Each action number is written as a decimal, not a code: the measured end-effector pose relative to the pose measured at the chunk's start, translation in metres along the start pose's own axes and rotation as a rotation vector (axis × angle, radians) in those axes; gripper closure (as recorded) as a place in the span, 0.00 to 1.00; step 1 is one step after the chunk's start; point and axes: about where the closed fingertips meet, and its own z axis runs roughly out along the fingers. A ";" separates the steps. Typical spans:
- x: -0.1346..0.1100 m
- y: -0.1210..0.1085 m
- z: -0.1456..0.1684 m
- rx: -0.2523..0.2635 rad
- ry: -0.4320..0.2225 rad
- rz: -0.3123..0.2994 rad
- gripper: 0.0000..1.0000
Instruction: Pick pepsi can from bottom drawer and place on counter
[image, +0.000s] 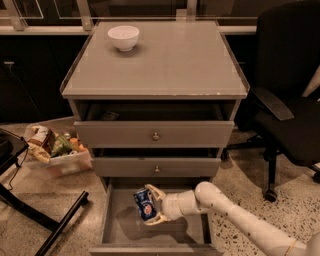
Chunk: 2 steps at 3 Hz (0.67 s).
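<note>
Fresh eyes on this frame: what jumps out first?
The gripper, low at centre, has its fingers shut on the pepsi can, holding it over the open bottom drawer. Up on the counter, a white bowl sits near the back left corner.
</note>
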 end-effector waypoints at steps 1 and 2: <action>-0.044 -0.039 -0.017 0.005 0.031 -0.075 1.00; -0.082 -0.079 -0.034 0.049 0.065 -0.146 1.00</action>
